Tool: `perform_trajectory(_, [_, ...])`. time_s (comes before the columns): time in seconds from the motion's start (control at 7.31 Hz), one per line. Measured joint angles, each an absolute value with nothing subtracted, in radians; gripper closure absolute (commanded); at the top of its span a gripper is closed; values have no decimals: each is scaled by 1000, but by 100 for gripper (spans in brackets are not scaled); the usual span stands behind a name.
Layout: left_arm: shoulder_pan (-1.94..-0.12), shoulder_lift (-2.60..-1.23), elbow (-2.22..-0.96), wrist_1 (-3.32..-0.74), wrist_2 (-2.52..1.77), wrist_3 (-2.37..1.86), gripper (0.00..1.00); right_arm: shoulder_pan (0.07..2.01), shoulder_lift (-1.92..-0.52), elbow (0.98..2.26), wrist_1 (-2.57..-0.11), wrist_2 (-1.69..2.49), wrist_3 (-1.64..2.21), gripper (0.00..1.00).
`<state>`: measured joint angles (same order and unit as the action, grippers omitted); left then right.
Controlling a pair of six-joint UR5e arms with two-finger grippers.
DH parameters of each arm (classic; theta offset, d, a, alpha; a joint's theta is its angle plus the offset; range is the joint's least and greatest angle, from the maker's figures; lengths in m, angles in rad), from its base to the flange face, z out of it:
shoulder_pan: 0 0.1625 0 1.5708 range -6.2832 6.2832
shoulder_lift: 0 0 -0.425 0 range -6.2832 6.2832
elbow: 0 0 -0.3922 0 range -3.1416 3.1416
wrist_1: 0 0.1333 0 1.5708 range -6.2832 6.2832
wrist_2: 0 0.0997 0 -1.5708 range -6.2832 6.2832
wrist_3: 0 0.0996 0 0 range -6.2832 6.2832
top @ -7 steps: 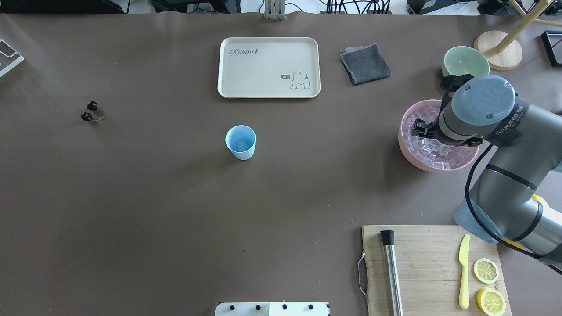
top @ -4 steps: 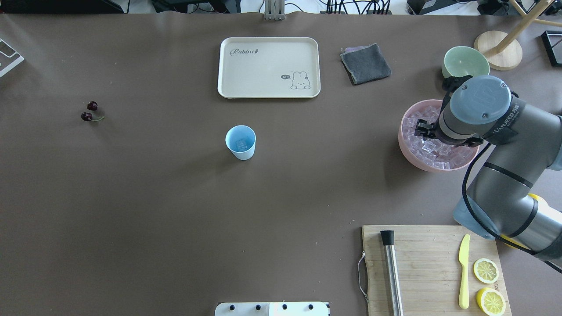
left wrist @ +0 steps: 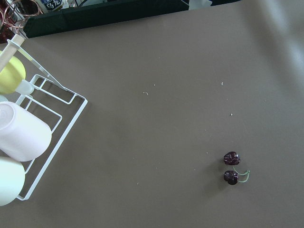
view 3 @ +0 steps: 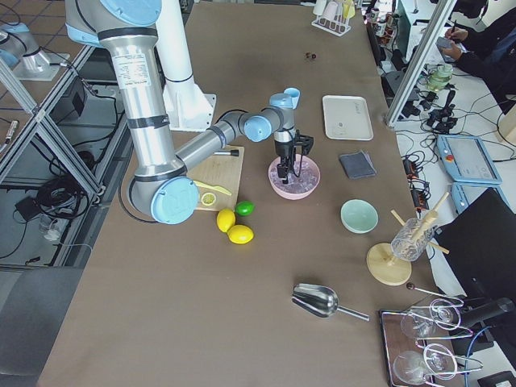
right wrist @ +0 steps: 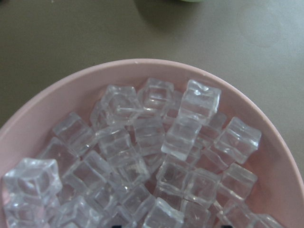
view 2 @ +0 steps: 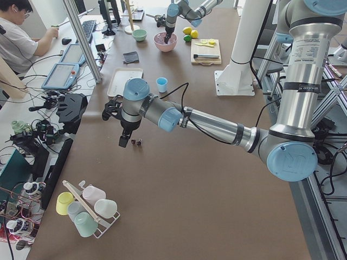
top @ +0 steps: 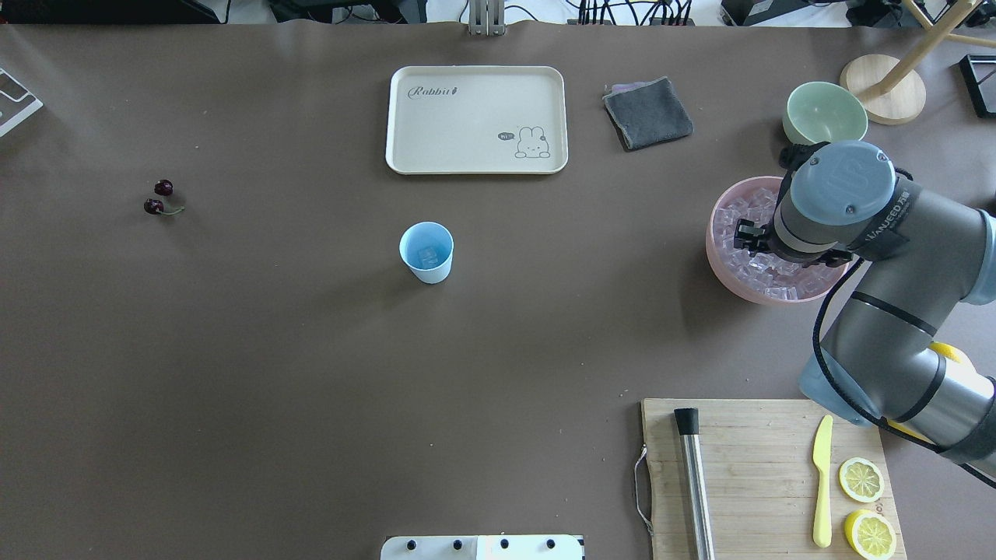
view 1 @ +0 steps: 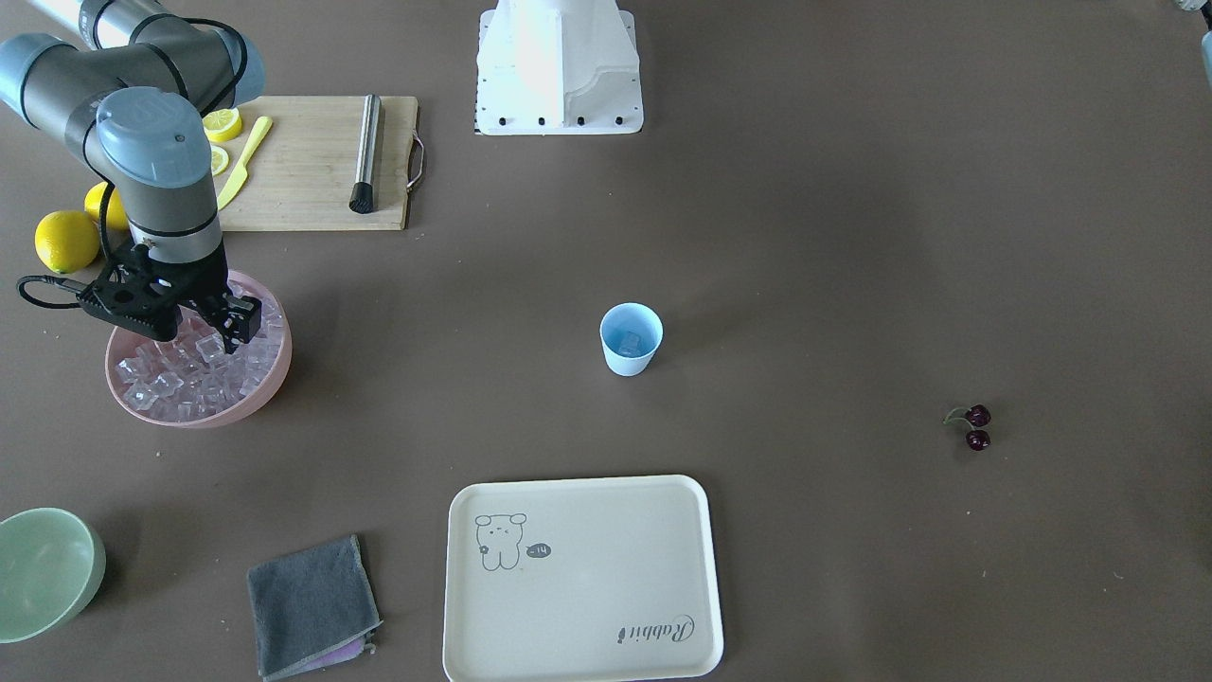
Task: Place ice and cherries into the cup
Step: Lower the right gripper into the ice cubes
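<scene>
The pale blue cup (top: 426, 252) stands mid-table with an ice cube in it and also shows in the front view (view 1: 631, 339). The cherries (top: 159, 198) lie on the table far to the left and show in the left wrist view (left wrist: 232, 168). More ice (right wrist: 147, 137) fills the pink bowl (top: 712, 241). My right gripper (view 1: 202, 332) is open, with its fingertips down among the cubes in the bowl. My left gripper (view 2: 124, 142) hangs high above the table near the cherries. It shows only in the left side view, so I cannot tell whether it is open or shut.
A cream tray (top: 476, 119), a grey cloth (top: 647, 113) and a pale green bowl (top: 825, 109) lie at the far side. A cutting board (top: 747, 474) holds a knife, a steel bar and lemon halves. A rack of cups (left wrist: 19, 137) stands near the left gripper.
My right wrist has shifted slightly over the pink bowl and sunk a little toward the ice. The cup and the cherries have not moved.
</scene>
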<state>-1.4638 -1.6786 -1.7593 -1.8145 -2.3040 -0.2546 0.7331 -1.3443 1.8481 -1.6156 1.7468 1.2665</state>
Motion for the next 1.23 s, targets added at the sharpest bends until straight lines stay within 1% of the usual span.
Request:
perform_trajectory(0.27, [-1464, -1681, -1758, -1815, -2304, -255, 2, 728, -1327, 1836, -1620, 1760, 1259, 30])
perform_trajectory(0.41, [-1463, -1681, -1758, -1815, -2304, -255, 2, 727, -1314, 1826, -1621, 1768, 1258, 34])
perform_trajectory(0.55, [-1463, -1682, -1758, -1815, -2304, -255, 2, 726, -1306, 1816, -1621, 1771, 1256, 48])
perform_trajectory(0.68, [-1463, -1682, -1758, -1815, -2304, -255, 2, 726, -1305, 1808, -1621, 1773, 1255, 77])
perform_trajectory(0.82, [-1462, -1682, -1760, -1815, -2304, -258, 2, 728, -1305, 1803, -1621, 1773, 1254, 100])
perform_trajectory(1.23, [-1460, -1677, -1763, -1853, -2304, -297, 2, 746, -1306, 1801, -1623, 1778, 1253, 100])
